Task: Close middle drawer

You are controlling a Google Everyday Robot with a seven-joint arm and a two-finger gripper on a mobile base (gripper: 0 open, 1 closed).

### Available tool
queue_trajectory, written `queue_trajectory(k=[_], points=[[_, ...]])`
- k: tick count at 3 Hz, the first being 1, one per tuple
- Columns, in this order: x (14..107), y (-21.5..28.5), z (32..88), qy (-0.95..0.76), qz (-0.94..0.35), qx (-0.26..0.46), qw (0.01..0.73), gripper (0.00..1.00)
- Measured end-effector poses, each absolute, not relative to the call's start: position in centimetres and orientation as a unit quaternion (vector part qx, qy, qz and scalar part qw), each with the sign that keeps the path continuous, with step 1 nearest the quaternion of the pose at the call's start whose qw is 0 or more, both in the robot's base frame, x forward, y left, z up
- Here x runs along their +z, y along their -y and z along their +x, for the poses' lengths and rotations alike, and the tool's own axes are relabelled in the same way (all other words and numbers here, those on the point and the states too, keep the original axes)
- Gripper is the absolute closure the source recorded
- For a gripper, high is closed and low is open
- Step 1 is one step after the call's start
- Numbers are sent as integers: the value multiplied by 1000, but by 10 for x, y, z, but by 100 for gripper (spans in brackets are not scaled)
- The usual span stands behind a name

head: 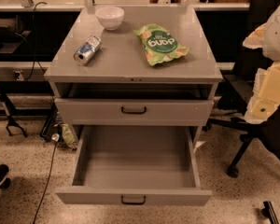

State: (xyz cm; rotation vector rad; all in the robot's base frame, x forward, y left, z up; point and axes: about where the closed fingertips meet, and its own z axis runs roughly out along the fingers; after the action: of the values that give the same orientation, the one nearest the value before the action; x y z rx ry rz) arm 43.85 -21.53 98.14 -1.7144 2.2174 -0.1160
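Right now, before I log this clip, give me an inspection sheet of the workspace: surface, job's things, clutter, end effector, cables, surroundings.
Surface: grey cabinet top, holding three items.
Job's things: middle drawer pulled far out, tray empty, black handle facing the camera.
Clutter: white bowl at the back, dented can lying on its side, green snack bag; upper drawer slightly ajar.
End effector: in view at the right edge.
Cables: black cable trailing across the floor at left.
Surroundings: black office chair at right, speckled floor.
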Motion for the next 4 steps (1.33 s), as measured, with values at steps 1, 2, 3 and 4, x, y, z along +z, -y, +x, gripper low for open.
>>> queue_trajectory(k=[1,2,3,4], points=[[981,215,438,-779,-603,-41,167,0],[984,215,438,-779,-602,-44,171,18],[960,214,438,-769,-614,-24,177,48],[933,214,440,-758,-625,-9,185,71]])
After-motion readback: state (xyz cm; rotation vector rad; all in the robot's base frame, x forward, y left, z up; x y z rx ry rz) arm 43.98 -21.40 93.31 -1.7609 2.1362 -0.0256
